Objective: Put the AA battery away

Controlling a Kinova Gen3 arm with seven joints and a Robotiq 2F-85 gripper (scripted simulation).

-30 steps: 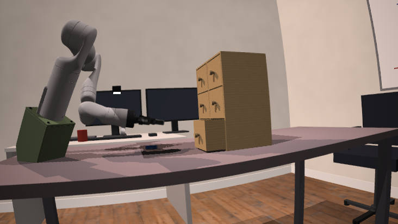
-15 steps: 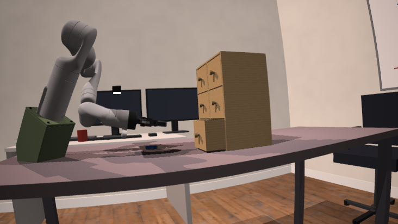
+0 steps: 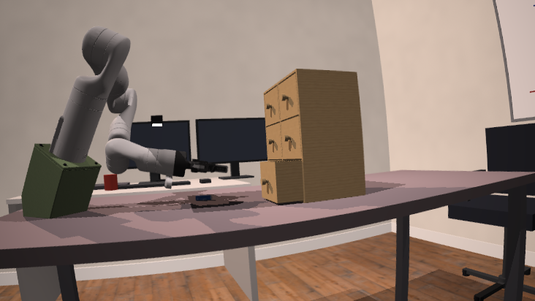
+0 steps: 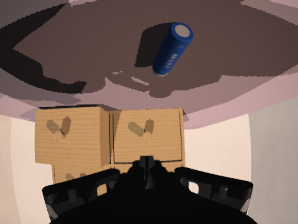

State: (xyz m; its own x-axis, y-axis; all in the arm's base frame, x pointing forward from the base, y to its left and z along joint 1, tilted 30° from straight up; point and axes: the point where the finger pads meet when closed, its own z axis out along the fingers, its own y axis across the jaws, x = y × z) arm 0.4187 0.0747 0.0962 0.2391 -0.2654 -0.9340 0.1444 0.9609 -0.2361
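The blue AA battery (image 3: 203,197) lies on the table, left of the chest; in the wrist view (image 4: 172,48) it shows lying alone, with nothing touching it. The cardboard chest (image 3: 312,136) stands upright, with two small drawers on top, two in the middle and two at the bottom. One bottom drawer seems to stick out a little; the others look flush. My gripper (image 3: 224,168) is shut and empty. It is held level above the table, above the battery, and points at the chest fronts (image 4: 109,136). The drawers' contents are hidden.
The arm's green base block (image 3: 55,183) stands at the table's left end. A second desk behind holds two monitors (image 3: 198,144), a red cup (image 3: 110,182) and a keyboard. A black office chair (image 3: 498,209) stands at the right.
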